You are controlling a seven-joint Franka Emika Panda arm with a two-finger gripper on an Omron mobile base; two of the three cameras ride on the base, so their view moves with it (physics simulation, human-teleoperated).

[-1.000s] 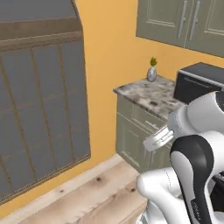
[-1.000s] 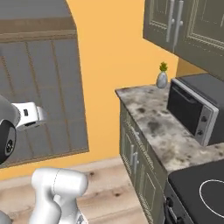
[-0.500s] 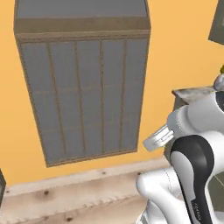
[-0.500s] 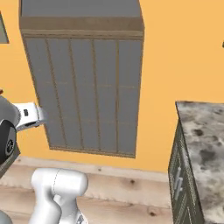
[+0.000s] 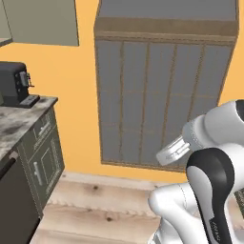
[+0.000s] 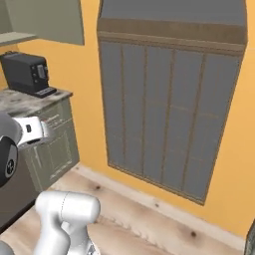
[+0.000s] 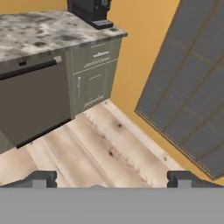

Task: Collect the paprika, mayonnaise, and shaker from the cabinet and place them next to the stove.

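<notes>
My gripper (image 7: 113, 180) is open, its two dark fingertips (image 7: 43, 178) far apart with nothing between them, pointing down at a light wooden floor (image 7: 109, 144). The paprika, the mayonnaise, the shaker and the stove are out of view. A beige-olive wall cabinet (image 5: 40, 21) hangs at the upper left, also seen in the right base view (image 6: 47, 20); no door handle shows, but it is open and part of its inside shows. My white arm (image 5: 209, 157) is folded close to the base.
A marbled counter (image 5: 19, 119) (image 6: 22, 102) (image 7: 43, 30) with a black coffee machine (image 5: 16, 83) (image 6: 27, 73) (image 7: 89, 11) stands at the left, over olive drawers (image 7: 96, 74) and a dark panel (image 7: 35, 105). A tall grey shuttered panel (image 5: 162, 95) (image 6: 169, 104) covers the orange wall ahead.
The whole picture has swept sideways, so the camera has turned left. The microwave counter has left the views and the coffee machine counter has come in. The gripper stays open.
</notes>
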